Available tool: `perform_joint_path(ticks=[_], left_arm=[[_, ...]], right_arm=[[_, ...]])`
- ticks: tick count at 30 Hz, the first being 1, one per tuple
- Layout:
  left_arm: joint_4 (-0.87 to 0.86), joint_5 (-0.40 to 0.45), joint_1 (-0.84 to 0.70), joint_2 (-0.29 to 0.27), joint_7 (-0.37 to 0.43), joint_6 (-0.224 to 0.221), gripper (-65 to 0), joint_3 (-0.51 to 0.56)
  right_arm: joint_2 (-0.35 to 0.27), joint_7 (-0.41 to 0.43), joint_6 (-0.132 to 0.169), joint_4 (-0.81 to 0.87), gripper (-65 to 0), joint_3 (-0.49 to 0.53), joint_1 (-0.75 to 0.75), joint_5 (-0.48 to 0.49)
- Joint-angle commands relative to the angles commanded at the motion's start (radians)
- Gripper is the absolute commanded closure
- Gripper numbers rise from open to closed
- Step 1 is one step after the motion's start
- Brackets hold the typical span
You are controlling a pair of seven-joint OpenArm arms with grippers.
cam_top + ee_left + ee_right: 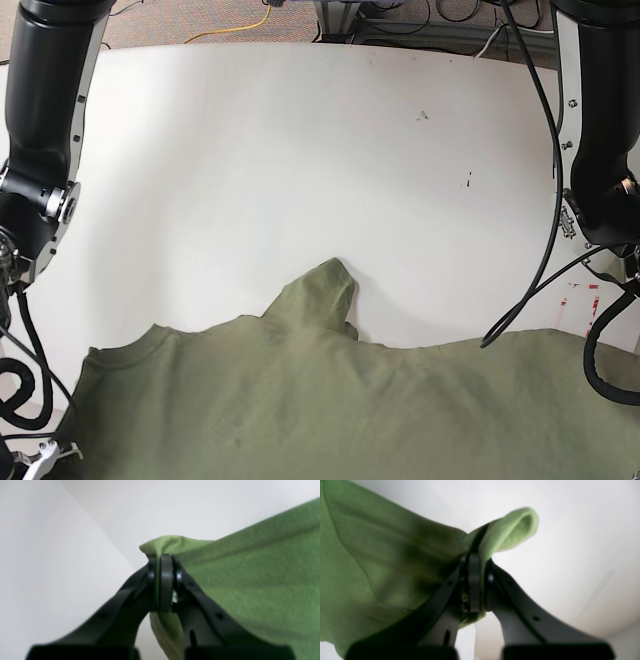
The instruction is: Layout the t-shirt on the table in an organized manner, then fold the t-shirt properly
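The olive-green t-shirt (330, 400) is stretched wide across the near part of the white table (300, 150), and one part of it pokes up in a peak (335, 275) toward the middle. In the left wrist view my left gripper (161, 558) is shut on a bunched edge of the t-shirt (250, 580), which spreads away to the right. My right gripper (477, 558) is shut on a folded-over edge of the t-shirt (382, 567), with the cloth hanging to its left. Both hold the cloth above the table (37, 555). Only part of the left gripper shows in the base view.
My two black arms stand at the left edge (40, 120) and right edge (600, 150) of the base view, with black cables (545, 180) looping by the right one. Red tape marks (585, 292) sit near the table's right side. Small dark specks (423, 115) lie far back.
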State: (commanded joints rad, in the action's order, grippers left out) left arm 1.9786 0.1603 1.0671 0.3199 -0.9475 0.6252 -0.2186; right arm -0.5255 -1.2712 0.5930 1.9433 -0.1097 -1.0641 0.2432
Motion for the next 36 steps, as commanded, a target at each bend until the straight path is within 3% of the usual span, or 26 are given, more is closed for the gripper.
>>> perform_joint_path(ticks=[5,11,18,29,36], left_arm=[[0.021,-0.002,-0.035,-0.003,-0.037,0.008,-0.3,0.003],[0.034,-0.002,-0.075,-0.002,-0.069,0.073,0.0,-0.002],[0.035,0.002,-0.091,0.000,-0.109,0.073,0.0,-0.072],[0.038,0.000,-0.084,0.043,-0.183,0.073,0.0,-0.077],[0.025,0.000,-0.109,0.035,-0.181,0.073,-0.1,-0.077]], right_arm=[[-0.015,-0.002,0.000,0.060,-1.3,-0.028,0.054,0.000],[-0.046,-0.002,0.000,0.086,-1.0,-0.048,0.121,0.003],[-0.057,-0.048,-0.002,0.087,-1.1,-0.195,0.204,0.161],[-0.117,-0.061,-0.002,0.086,-1.1,-0.245,0.261,0.180],[-0.094,-0.061,-0.005,0.064,-1.1,-0.233,0.262,0.222]])
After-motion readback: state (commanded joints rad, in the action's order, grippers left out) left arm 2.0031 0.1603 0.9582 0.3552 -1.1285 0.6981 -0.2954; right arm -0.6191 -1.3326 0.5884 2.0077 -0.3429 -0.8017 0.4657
